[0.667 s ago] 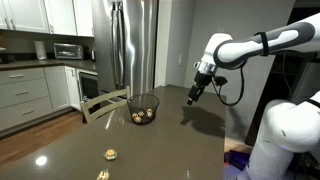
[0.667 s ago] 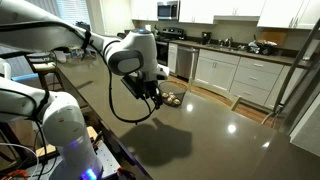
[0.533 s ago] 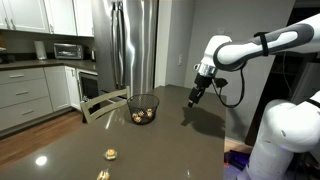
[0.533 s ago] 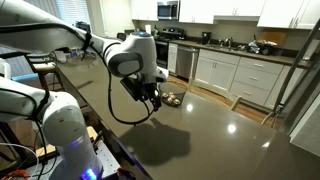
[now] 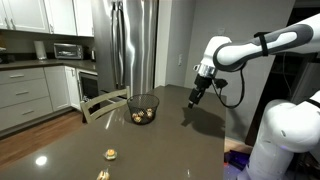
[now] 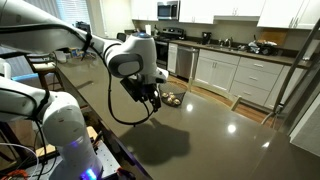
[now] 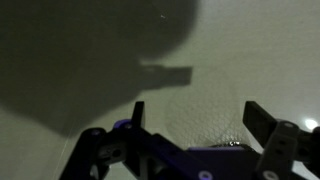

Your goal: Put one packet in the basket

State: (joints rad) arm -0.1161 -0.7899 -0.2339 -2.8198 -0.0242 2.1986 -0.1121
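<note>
A dark wire basket [image 5: 143, 108] stands on the grey table and holds small packets; it also shows behind the arm in an exterior view [image 6: 170, 98]. Two small packets lie on the table near the front, one [image 5: 111, 154] and another [image 5: 101, 175]. My gripper [image 5: 191, 98] hangs in the air above the table, to the right of the basket, also seen in an exterior view [image 6: 150, 103]. In the wrist view the gripper [image 7: 195, 115] is open and empty over bare table surface, with nothing between the fingers.
A steel fridge [image 5: 133, 45] and a chair [image 5: 100, 103] stand behind the table. Kitchen cabinets [image 6: 240, 75] and a stove line the far wall. A white robot body [image 5: 285, 135] stands at the table's edge.
</note>
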